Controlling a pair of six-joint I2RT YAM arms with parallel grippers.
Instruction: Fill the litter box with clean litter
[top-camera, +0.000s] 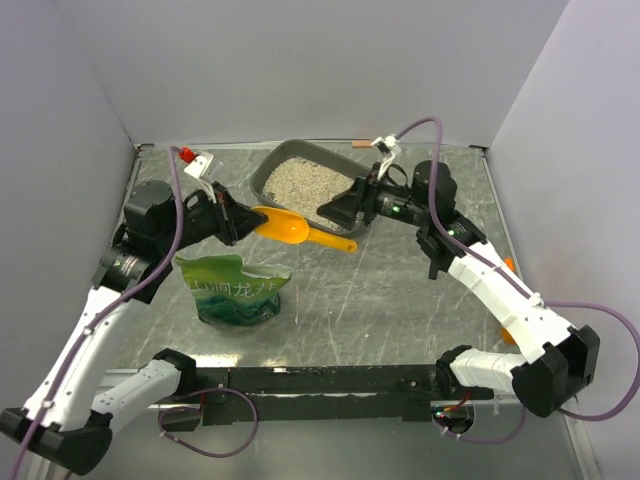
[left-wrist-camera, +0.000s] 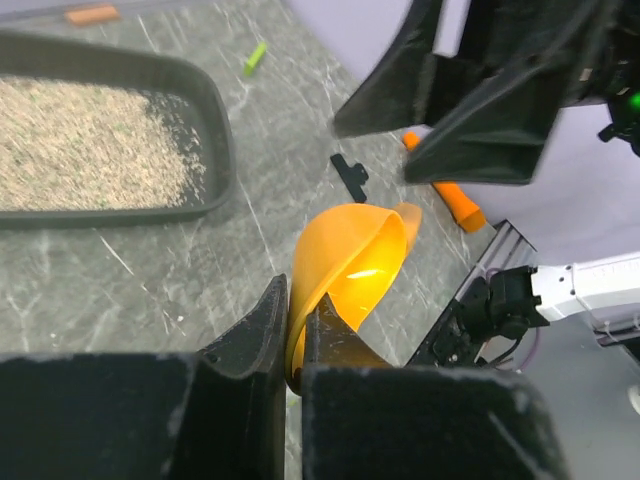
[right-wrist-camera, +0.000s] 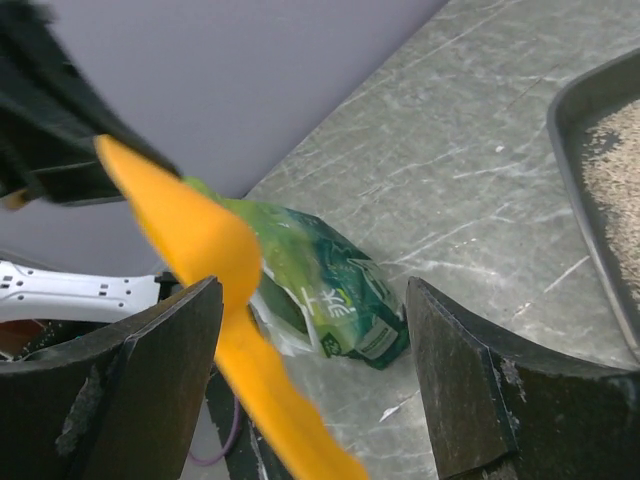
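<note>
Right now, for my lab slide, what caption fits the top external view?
Left hand pinches the orange scoop; the open right hand hovers beside it, before the litter box.

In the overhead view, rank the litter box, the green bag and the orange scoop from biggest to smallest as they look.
1. litter box, largest, even with one corner hidden.
2. green bag.
3. orange scoop, smallest; long but thin.
</note>
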